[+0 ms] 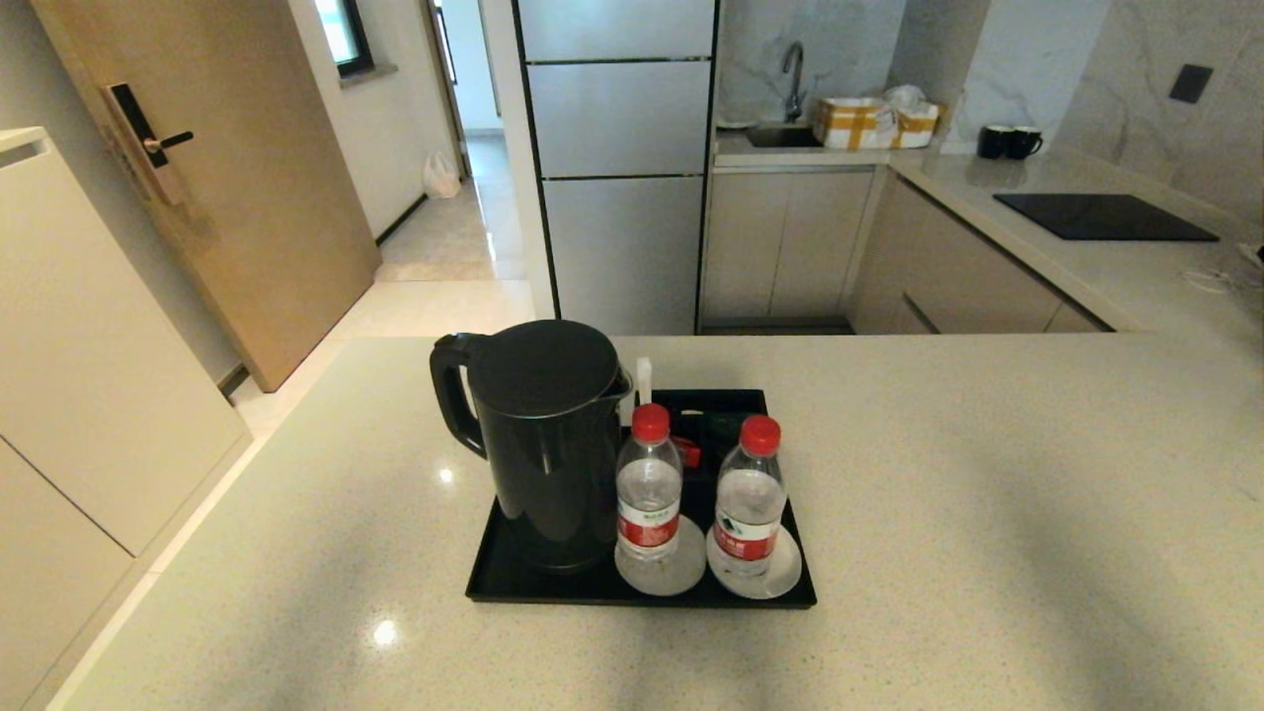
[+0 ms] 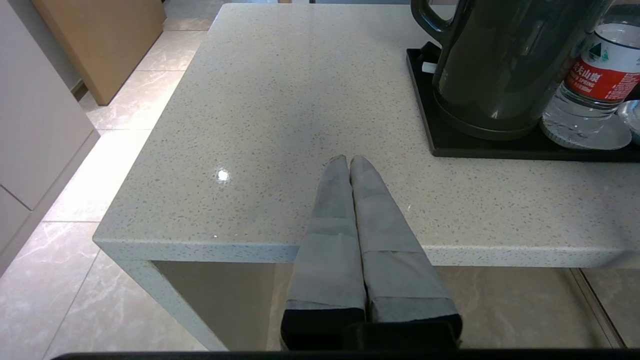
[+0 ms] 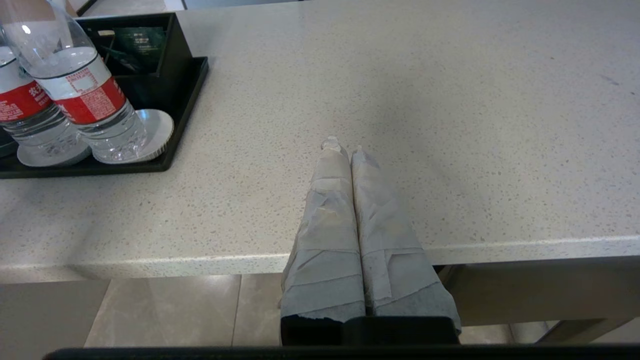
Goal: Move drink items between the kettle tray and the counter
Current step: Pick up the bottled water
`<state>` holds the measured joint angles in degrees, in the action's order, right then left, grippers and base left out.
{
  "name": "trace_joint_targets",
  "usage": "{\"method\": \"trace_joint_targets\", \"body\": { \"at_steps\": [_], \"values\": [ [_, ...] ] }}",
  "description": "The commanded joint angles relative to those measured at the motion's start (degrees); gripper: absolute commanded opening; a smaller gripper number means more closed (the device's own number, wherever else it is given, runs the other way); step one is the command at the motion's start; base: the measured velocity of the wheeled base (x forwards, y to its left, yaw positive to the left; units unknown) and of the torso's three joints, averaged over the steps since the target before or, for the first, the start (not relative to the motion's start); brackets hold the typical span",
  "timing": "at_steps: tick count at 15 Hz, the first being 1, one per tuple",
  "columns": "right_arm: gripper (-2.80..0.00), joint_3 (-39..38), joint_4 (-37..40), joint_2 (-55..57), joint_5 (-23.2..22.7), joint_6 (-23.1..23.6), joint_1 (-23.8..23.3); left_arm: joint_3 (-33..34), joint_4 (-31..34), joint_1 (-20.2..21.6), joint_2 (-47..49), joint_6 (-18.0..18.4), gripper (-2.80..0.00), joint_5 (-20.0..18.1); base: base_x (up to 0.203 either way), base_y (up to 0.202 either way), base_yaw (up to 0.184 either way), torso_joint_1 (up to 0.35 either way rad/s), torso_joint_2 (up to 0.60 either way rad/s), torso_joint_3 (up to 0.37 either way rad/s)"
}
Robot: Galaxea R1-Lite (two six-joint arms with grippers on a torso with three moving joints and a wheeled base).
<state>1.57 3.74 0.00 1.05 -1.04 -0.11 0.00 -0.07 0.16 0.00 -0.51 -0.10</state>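
A small apartment kitchen: a sink with faucet (image 1: 793, 79), an induction hob (image 1: 1104, 216) set in the counter (image 1: 987, 494), a steel fridge (image 1: 617, 163), base cabinets (image 1: 785, 242)

Red label on a clear water bottle (image 2: 595, 85) standing on the black kettle tray (image 2: 452, 145) shows white Chinese characters above the English word "SPRING"; the second bottle's (image 3: 85, 95) label print is too small to read.
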Motion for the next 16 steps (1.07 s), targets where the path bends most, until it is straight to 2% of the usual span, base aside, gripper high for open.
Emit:
{"method": "trace_joint_targets", "body": {
  "at_steps": [1, 13, 14, 16],
  "values": [
    [-2.8, 0.1, 0.12, 0.0, 0.01, -0.02, 0.02, 0.0, -0.01, 0.02, 0.09, -0.02, -2.8, 0.01, 0.0, 0.0, 0.0, 0.0, 0.0, 0.0],
    [-2.8, 0.57, 1.03, -0.09, 0.18, 0.11, 0.02, 0.0, -0.01, 0.0, 0.09, -0.02, -2.8, 0.01, 0.0, 0.0, 0.0, 0.0, 0.0, 0.0],
    [-2.8, 1.6, 1.26, 0.31, 0.2, 0.12, 0.02, 0.0, -0.01, 0.02, 0.09, -0.02, -2.8, 0.01, 0.0, 0.0, 0.0, 0.0, 0.0, 0.0],
    [-2.8, 9.66, 2.09, 5.89, 0.0, -1.58, 0.09, 0.0, -0.01, 0.02, 0.09, -0.02, -2.8, 0.01, 0.0, 0.0, 0.0, 0.0, 0.0, 0.0]
  ]
}}
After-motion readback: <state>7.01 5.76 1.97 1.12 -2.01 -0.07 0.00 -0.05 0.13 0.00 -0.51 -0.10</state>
